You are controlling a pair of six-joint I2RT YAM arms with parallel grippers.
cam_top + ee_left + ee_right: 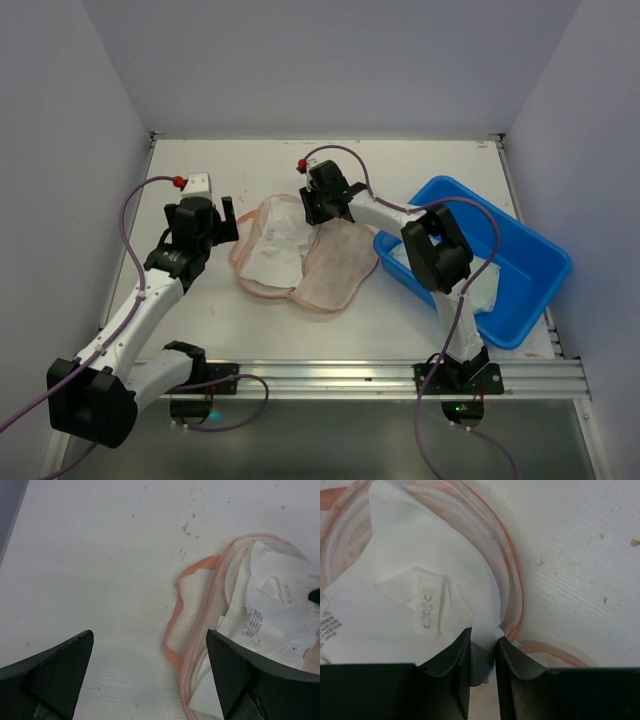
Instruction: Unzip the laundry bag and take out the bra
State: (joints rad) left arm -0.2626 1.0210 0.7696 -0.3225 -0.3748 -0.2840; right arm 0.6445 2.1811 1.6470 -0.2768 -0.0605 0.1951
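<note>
The pale pink laundry bag [335, 268] lies unzipped and spread open in the middle of the table. The white bra [272, 250] lies in its left half. My right gripper [318, 208] is at the bag's far edge. In the right wrist view it [484, 636] is shut on a fold of the bra [405, 555], close to the bag's zip rim [512, 575]. My left gripper [228, 225] is open and empty beside the bag's left edge. In the left wrist view it [150, 645] is over the bare table, with the bag's rim [220, 580] and the bra [270, 580] by the right finger.
A blue plastic tub [520, 250] stands at the right, with something white [482, 292] in it, under the right arm. A small white block [198, 183] sits on the left arm's wrist. Grey walls close in the table's left, back and right sides.
</note>
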